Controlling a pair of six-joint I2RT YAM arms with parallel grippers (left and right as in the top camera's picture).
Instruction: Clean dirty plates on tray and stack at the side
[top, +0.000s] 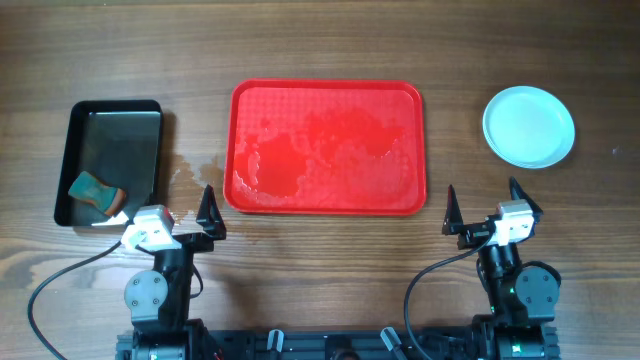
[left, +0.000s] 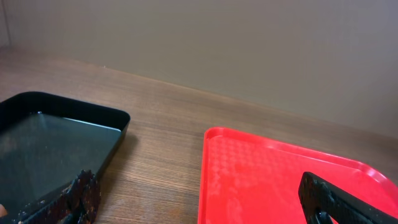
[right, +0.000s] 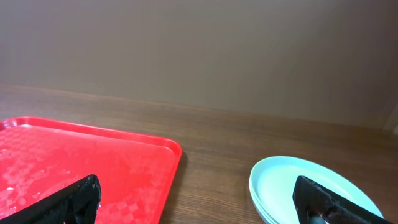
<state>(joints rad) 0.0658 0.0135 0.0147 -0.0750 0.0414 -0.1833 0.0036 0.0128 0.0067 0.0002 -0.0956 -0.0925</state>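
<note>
1. Left jaws stand spread wide and hold nothing. They hover over the bench (top: 320, 250) just off the near left corner of the tray (top: 327, 95).
2. Right jaws are likewise released, with nothing between them, a little beyond the tray's near right corner.
3. The tray lies flat with its long side across. Its red surface has a patchy wet sheen, strongest left of its middle.
4. The plates (top: 528, 126) sit in one stack on the bench to the right of the tray, well apart from it and level with its far half. The top plate looks clean. The right wrist view shows stacked rims.
5. A black tray (top: 120, 135) lies left of the tray, apart from it. A teal and orange sponge (top: 96, 192) rests in its near end.
6. Wet marks (top: 190, 172) lie on the bench just beside the tray's left edge.
</note>
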